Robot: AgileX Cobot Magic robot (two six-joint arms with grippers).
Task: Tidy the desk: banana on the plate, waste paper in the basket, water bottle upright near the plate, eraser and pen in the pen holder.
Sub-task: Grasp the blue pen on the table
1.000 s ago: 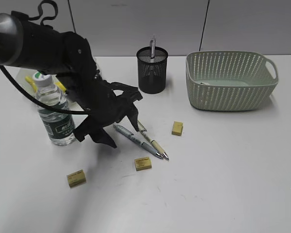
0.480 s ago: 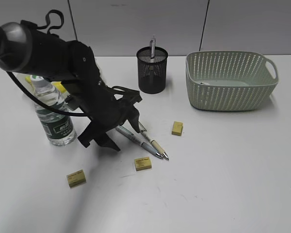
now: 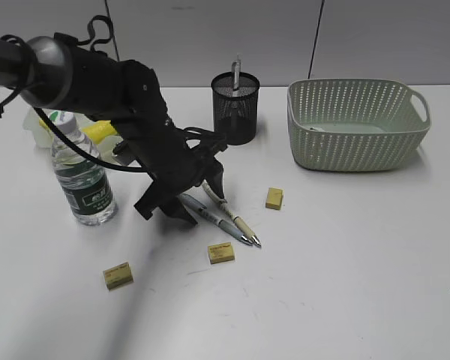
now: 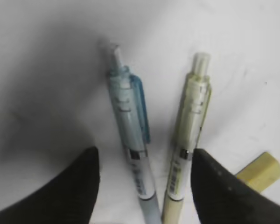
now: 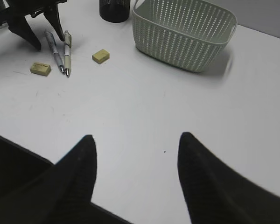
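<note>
Two pens lie side by side on the white desk (image 3: 345, 262): a blue pen (image 3: 210, 216) (image 4: 130, 140) and a cream pen (image 3: 236, 221) (image 4: 189, 135). My left gripper (image 3: 204, 206) (image 4: 144, 161) is open, low over them, with one finger on each outer side. Three yellow erasers lie loose: one (image 3: 274, 198) right of the pens, one (image 3: 221, 253) below them, one (image 3: 118, 275) at front left. The black mesh pen holder (image 3: 235, 109) holds one pen. The water bottle (image 3: 82, 176) stands upright. The banana (image 3: 97, 131) shows partly behind the arm. My right gripper (image 5: 135, 147) is open and empty.
The sage-green basket (image 3: 356, 124) stands at the back right, also in the right wrist view (image 5: 184, 25). The frosted plate (image 3: 34, 127) is at the far left, mostly hidden by the arm. No waste paper shows. Grey wall panels stand behind the desk.
My left gripper has moved right, away from the water bottle, and down over the upper ends of the two pens. The objects have not moved.
</note>
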